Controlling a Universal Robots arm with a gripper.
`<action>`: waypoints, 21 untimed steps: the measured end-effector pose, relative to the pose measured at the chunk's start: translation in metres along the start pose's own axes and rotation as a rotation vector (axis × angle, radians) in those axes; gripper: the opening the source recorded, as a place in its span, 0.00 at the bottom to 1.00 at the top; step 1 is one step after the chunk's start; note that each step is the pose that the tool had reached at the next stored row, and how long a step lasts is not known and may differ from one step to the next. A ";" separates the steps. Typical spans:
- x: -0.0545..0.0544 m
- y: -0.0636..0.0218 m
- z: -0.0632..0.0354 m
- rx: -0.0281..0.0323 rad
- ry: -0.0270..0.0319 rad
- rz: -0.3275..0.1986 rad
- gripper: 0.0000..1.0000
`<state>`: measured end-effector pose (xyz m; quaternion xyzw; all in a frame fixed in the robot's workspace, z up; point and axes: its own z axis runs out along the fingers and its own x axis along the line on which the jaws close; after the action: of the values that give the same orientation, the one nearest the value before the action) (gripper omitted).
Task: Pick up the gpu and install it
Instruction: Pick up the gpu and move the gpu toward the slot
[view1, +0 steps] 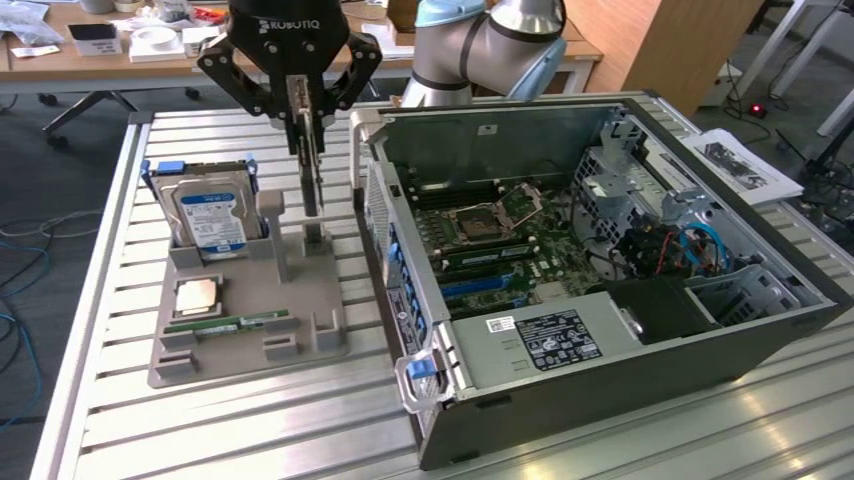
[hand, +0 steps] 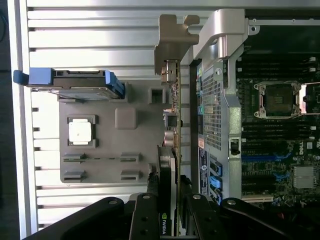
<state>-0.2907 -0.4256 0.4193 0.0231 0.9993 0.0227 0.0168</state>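
The jaws, partly closed, pinch the gpu (view1: 312, 165) by its top edge. It hangs edge-on, long axis horizontal, above the grey holder (view1: 240, 345) on the worktop (view1: 267, 430), with the open computer case (view1: 747, 330) just beside it to the exterior view's right.

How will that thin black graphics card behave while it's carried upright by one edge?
Probably stiff: the thin black graphics card with silvery end bracket hangs straight below the hand, no sag. It may pivot or slip if bumped, since only one narrow edge is pinched. Likely fragile: bare connectors show along its edge.
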 end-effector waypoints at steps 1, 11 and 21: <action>0.000 0.0000 -0.0001 0.0000 0.0001 0.000 0.27; -0.003 0.0002 0.0000 0.0000 0.0001 0.000 0.27; -0.019 0.0009 0.0006 -0.0004 0.0002 0.000 0.27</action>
<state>-0.2714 -0.4256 0.4194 0.0231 0.9993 0.0229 0.0167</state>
